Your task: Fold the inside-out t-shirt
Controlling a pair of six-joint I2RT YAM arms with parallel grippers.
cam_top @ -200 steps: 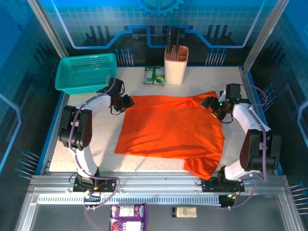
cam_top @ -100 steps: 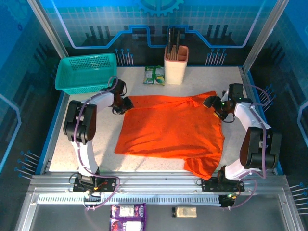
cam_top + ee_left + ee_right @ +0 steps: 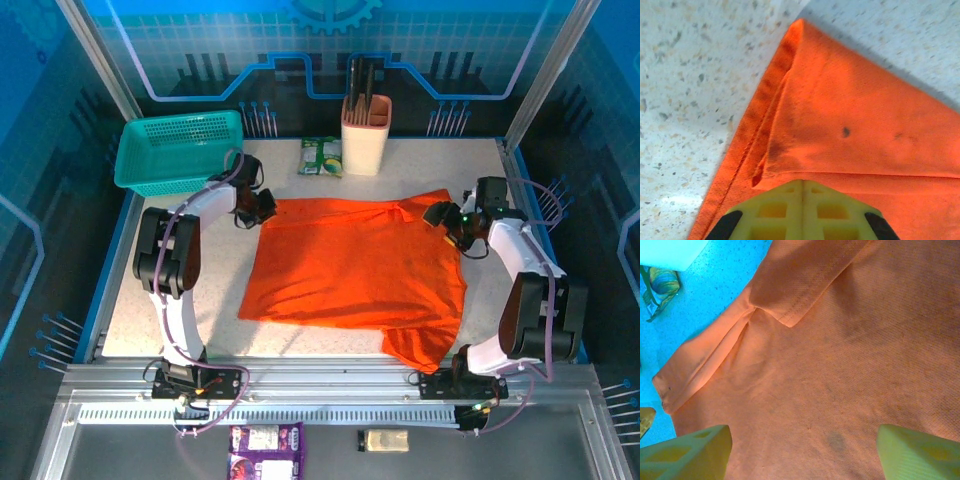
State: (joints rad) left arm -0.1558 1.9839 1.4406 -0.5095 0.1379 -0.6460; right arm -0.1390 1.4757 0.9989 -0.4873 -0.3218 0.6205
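The shirt lies spread flat on the table, stretched between the two claws. The left claw is closed and hangs empty over the hemmed corner that fans out just ahead of its tips, likely to lift that edge for a fold. The right claw hangs with jaws wide over the opposite corner, cloth directly beneath it. The left claw's fingers hold no cloth, and the frame's edge cuts off the rear of the right claw's fingers.
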